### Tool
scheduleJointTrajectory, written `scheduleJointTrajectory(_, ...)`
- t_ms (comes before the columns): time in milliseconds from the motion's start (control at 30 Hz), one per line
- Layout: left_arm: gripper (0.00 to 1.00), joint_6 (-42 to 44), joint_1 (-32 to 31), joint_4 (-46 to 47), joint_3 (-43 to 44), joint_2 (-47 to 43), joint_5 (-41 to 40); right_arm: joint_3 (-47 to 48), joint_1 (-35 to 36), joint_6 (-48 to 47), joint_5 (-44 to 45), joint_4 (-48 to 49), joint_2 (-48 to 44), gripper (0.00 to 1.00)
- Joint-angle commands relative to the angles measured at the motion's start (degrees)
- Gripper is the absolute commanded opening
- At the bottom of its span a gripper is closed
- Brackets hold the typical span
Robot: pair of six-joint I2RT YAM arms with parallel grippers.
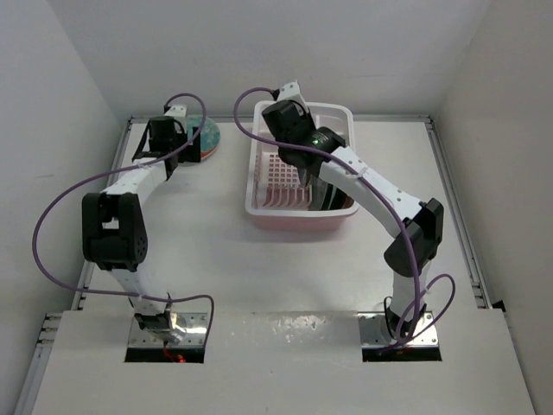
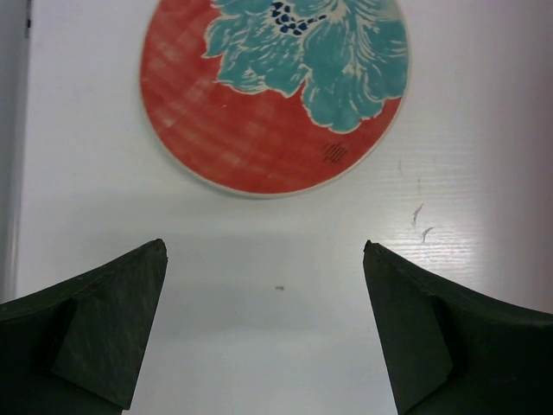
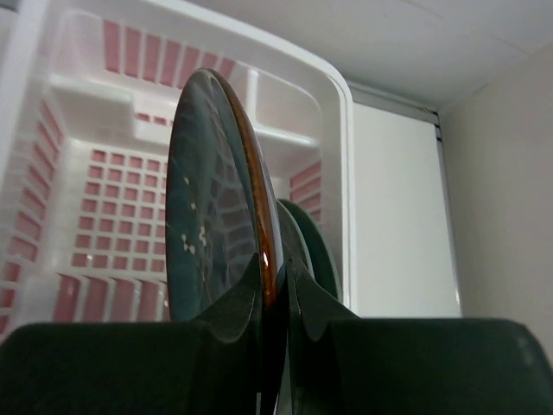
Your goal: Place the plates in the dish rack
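- table (image 1: 216,259): white flat top, with metal rails along its left, far and right edges.
- dish rack (image 1: 298,218): pink-and-white plastic basket, standing on the table right of centre, toward the far edge.
- red plate (image 2: 251,138): round, teal flower print, pale rim; lies flat near the far left corner, well apart from the rack.
- scuffs (image 2: 419,216): a few faint grey marks on the surface near the plate.
- left arm base (image 1: 168,333), right arm base (image 1: 399,333): fixed at the near edge.
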Motion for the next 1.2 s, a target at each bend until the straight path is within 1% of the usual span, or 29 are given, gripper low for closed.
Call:
scheduleJointTrajectory(0,1.0,-0.61,-0.03,1.05,5.46,2.17,3.12,-0.02,-0.07,2.35,9.24,1.67,-0.89,0.0)
scheduleJointTrajectory(67,1.0,-0.09,0.58,1.05,6.6,3.32,4.43,-2.13,0.1,1.83,10.82,2.45,-0.98,0.0)
scheduleJointTrajectory(167,1.0,-0.08,1.63,2.37,6.61,4.46,6.1,-4.33,0.37,3.05,10.22,4.03,-1.15,0.0)
scheduleJointTrajectory(367,1.0,-0.61,2.16,2.37,7.13,5.52,8.13,-8.54,-0.07,10.25,11.18,1.31,-0.1,0.0)
scheduleJointTrajectory(433,1.0,-0.61,2.16,2.89,7.13,5.52,8.74,-8.9,-0.16,11.13,10.39,0.53,0.25,0.0)
scheduleJointTrajectory(467,1.0,-0.61,2.16,2.9,7.13,5.52,8.75,-8.2,-0.07,13.05,10.13,-0.17,1.38,0.0)
scheduleJointTrajectory(567,1.0,-0.08,2.16,2.9,7.13,5.52,8.75,-6.62,-0.07,13.25,9.16,-2.29,3.4,0.0)
scheduleJointTrajectory(633,1.0,-0.08,2.16,2.9,7.13,5.52,8.75,-7.49,-0.24,13.34,9.77,-2.64,3.85,0.0)
scheduleJointTrajectory(733,1.0,-0.08,2.16,2.38,7.13,5.52,8.75,-9.77,-0.42,14.65,8.37,-2.82,3.68,0.0)
scheduleJointTrajectory(900,1.0,-0.08,2.16,2.37,7.66,6.04,8.75,-10.31,-1.3,20.18,7.49,-7.64,3.59,0.0)
scheduleJointTrajectory(1000,1.0,-0.08,2.16,2.37,8.71,6.05,8.75,-9.78,-1.48,21.16,7.4,-9.58,3.24,0.05)
scheduleJointTrajectory(1033,1.0,-0.08,2.16,1.85,8.72,6.05,8.75,-9.61,-1.3,21.16,7.23,-9.67,3.07,0.15)
scheduleJointTrajectory(1133,1.0,-0.08,2.16,1.84,9.24,6.58,9.28,-8.81,-1.3,20.46,7.14,-9.5,2.71,0.3)
scheduleJointTrajectory(1167,1.0,-0.08,2.16,1.84,9.24,6.58,9.28,-8.46,-1.13,20.28,7.58,-9.24,2.54,0.38)
